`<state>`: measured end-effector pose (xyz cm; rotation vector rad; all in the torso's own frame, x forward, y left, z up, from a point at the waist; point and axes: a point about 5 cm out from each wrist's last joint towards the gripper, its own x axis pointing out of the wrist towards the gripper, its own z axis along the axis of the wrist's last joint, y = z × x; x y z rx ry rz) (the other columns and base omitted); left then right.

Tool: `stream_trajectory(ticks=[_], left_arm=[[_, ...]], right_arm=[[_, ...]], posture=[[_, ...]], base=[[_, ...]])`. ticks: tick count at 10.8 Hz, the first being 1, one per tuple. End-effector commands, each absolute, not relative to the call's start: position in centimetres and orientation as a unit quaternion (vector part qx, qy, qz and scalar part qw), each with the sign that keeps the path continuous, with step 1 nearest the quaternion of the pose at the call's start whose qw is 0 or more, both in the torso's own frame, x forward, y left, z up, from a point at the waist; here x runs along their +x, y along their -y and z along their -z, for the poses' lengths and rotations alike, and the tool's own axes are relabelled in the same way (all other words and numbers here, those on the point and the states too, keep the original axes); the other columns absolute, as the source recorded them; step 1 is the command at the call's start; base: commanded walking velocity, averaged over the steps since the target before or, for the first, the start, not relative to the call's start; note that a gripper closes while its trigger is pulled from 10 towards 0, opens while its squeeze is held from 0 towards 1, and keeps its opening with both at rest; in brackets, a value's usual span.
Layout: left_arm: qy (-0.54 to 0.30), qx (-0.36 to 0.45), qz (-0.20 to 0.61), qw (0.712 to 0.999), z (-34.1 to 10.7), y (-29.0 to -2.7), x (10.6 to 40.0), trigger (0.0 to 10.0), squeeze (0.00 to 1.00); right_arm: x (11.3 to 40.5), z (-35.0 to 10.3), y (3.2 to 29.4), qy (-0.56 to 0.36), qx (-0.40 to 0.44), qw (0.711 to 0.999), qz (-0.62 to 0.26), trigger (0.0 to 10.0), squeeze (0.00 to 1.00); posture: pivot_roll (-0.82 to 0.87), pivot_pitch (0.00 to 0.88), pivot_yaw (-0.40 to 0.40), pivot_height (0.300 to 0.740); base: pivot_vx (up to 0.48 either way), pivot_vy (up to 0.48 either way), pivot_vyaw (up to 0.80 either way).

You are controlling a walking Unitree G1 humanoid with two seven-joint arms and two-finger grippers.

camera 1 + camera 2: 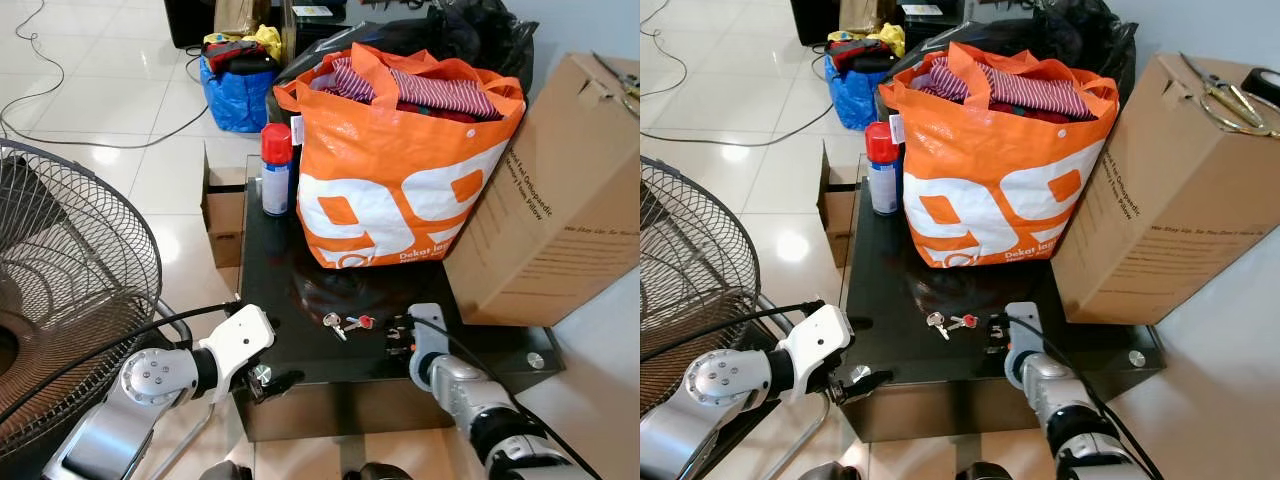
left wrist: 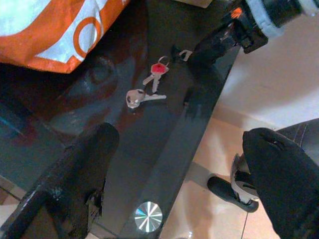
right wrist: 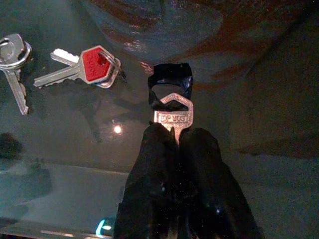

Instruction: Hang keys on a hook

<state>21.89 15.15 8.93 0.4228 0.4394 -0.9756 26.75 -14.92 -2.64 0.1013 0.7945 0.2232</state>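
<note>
Gripping one key [image 3: 172,113], right claw [image 3: 172,137] closed on it w/ rest of keys [image 1: 347,324] on worktop [image 1: 270,260]; left claw [image 2: 179,164] open; no hook seen, hanging not done.

Bright daylight, floor glare, dim soft wrist views, sharp head views

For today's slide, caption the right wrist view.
Right end effector pinches a silver key above the glass table.

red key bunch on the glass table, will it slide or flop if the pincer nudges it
The red key bunch lies flat on the glossy table, so it would probably slide easily. Its keys hang on a ring, so they would likely splay loosely rather than move as one piece.
</note>
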Motion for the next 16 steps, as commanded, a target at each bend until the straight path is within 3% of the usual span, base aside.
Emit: stream_trajectory(ticks=[1, 7, 10, 11, 14, 16], left_arm=[[-0.202, 0.202, 0.469, 0.836, -9.0, -14.7, 22.1, 10.0, 0.1], [-0.196, 0.201, 0.474, 0.834, -8.9, -14.2, 22.3, 10.0, 0.1], [-0.189, 0.203, 0.468, 0.839, -9.0, -14.2, 22.7, 10.0, 0.1], [-0.176, 0.196, 0.459, 0.849, -9.4, -14.2, 23.1, 10.0, 0.1], [-0.072, 0.114, 0.347, 0.928, -13.0, -14.0, 25.9, 10.0, 0.09], [-0.046, 0.11, 0.285, 0.951, -14.3, -14.7, 26.7, 10.0, 0.07]], right_arm=[[26.4, 2.7, 15.7, -0.39, 0.063, 0.913, -0.105, 0.0, 0.0], [26.6, -0.5, 15.6, -0.326, 0.113, 0.926, -0.156, 0.0, 0.0], [26.4, -3.3, 15.8, -0.265, 0.18, 0.932, -0.17, 0.0, 0.0], [26.2, -4.3, 15.9, -0.245, 0.202, 0.932, -0.172, 0.0, 0.0], [25.8, -9.9, 16.9, -0.135, 0.174, 0.964, -0.148, 0.0, 0.0], [25.3, -13.0, 17.4, -0.069, 0.139, 0.982, -0.112, 0.0, 0.0]], posture=[[-0.13, 0.063, -0.066, 0.732], [-0.13, 0.044, -0.066, 0.732], [-0.13, 0.017, -0.064, 0.732], [-0.13, 0.0, -0.058, 0.732], [-0.13, 0.0, -0.029, 0.732], [-0.12, 0.0, -0.022, 0.732]], base=[[0.0, 0.0, 0.0], [0.0, 0.0, 0.0], [0.0, 0.0, 0.0], [0.0, 0.0, 0.0], [0.0, 0.0, 0.0], [0.0, 0.0, 0.0]])
